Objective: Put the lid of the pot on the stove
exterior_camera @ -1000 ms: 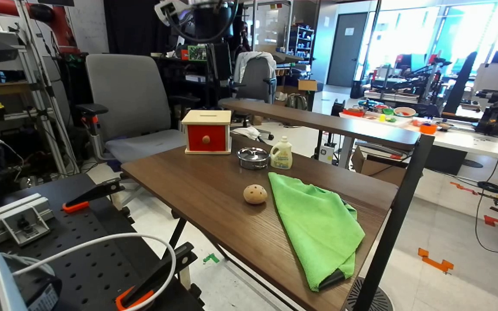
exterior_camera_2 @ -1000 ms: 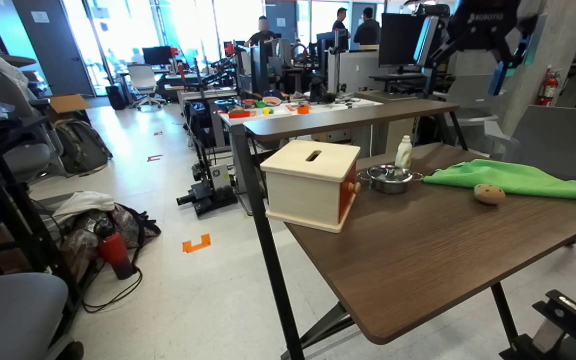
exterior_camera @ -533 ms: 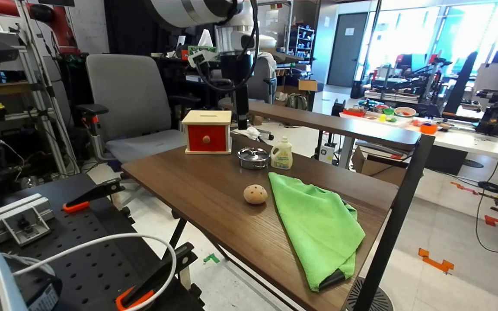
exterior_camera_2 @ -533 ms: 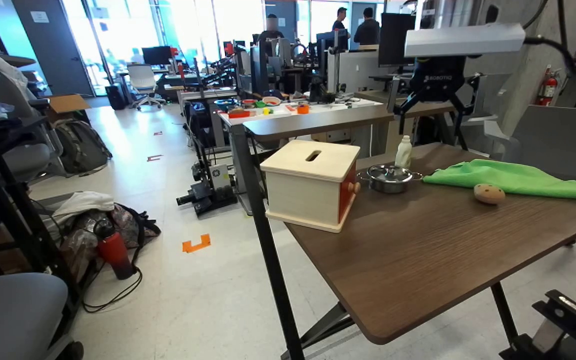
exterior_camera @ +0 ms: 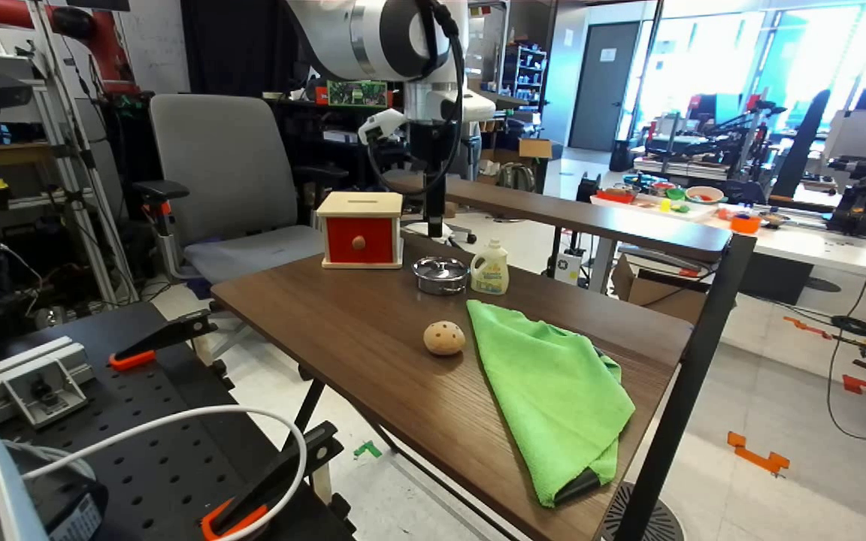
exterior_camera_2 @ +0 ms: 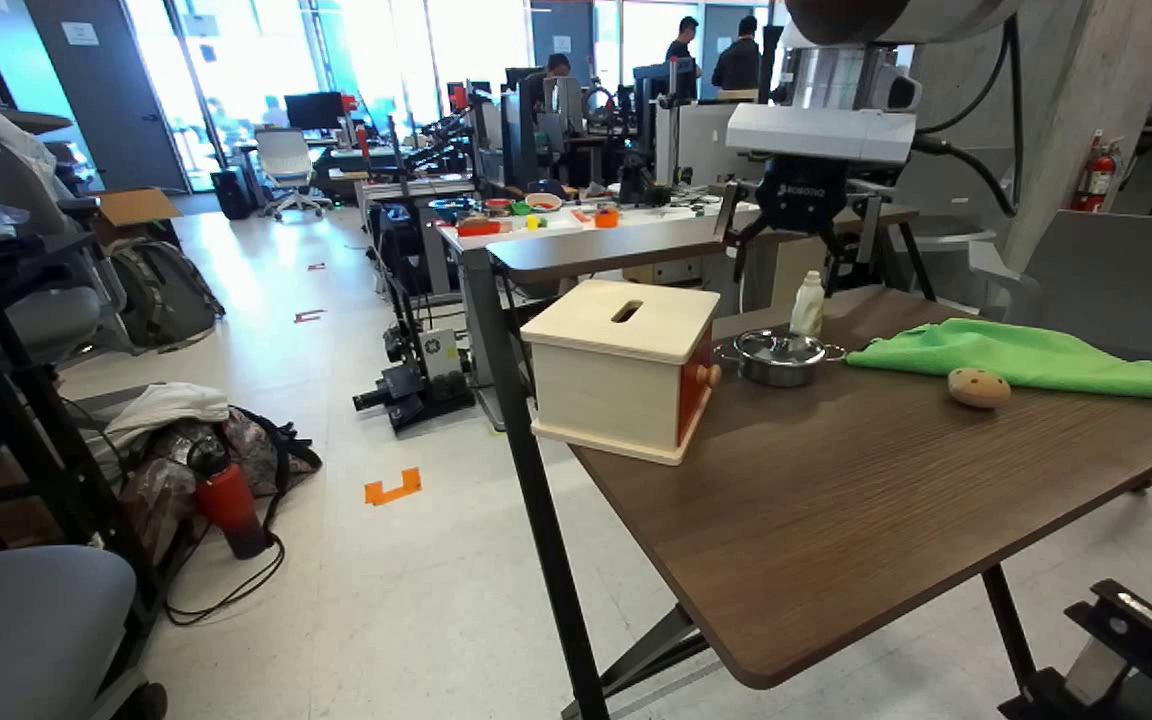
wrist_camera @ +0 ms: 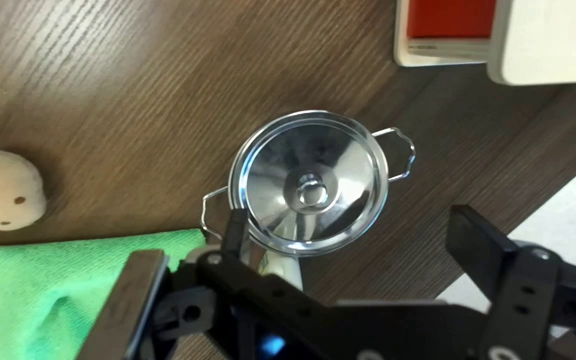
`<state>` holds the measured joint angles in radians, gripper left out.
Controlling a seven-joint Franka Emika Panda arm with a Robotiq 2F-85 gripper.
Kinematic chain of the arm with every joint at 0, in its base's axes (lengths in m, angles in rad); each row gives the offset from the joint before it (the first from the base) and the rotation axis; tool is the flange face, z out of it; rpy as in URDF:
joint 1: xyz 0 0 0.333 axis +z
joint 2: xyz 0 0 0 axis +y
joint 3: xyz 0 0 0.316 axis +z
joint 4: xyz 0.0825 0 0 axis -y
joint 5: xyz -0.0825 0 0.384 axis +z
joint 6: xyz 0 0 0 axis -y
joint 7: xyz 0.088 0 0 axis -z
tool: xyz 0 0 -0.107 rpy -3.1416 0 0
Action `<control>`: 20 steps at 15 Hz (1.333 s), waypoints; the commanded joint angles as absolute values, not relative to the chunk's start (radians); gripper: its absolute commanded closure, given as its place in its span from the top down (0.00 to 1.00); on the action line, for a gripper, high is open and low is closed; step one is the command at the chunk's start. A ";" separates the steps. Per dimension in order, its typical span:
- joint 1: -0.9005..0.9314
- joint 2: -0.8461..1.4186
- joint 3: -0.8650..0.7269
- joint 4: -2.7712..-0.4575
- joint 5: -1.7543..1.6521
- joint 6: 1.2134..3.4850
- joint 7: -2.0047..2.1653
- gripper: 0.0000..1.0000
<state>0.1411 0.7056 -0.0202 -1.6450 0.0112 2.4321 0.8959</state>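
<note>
And there hangs the black two-fingered gripper, jaws spread wide, with the round, shiny grey metal lid below it, seated flat on the low, round grey metal pot! In the wrist view the lid's knob falls within the span of the jaws but up ahead of the tips, nearer the finger that cuts across the lid's rim; the opposite finger shows well out past the pot. Both exterior views give a visible gap between fingertips and lid. Just beside the pot, the pale yellow plastic bottle stands upright; near it too, the pale wooden box with a red front, all on the brown wooden table.
</note>
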 commanded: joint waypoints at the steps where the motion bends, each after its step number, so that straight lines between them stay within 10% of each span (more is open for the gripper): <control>1: 0.119 0.789 0.006 -1.529 0.095 2.398 0.836 1.00; 20: 0.106 0.903 -0.001 -1.406 0.163 2.257 0.623 1.00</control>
<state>0.1095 0.8763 0.0047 -1.4468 0.1512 2.2934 0.6640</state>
